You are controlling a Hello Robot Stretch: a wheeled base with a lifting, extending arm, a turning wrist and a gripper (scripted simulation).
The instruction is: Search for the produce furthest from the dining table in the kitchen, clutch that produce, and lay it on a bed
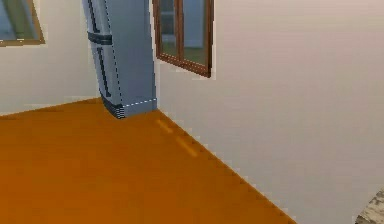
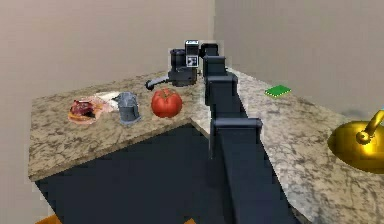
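A round red fruit (image 2: 166, 102), like a tomato or an apple, lies on the speckled stone counter (image 2: 70, 135) in the arm side view. The dark arm (image 2: 232, 130) rises from the bottom edge and reaches out over the counter. At its far end is my gripper (image 2: 160, 82), close above the red fruit in the picture. I cannot tell whether it holds anything or touches the fruit.
Left of the fruit stand a grey cup (image 2: 129, 108) and a plate of food (image 2: 85, 110). A green flat thing (image 2: 278, 91) lies farther right, and a golden bowl-like thing (image 2: 362, 140) sits at the right edge. Ahead, a grey fridge (image 1: 120, 55) stands beside a wood-framed window (image 1: 185, 35), with orange floor (image 1: 90, 165) in front.
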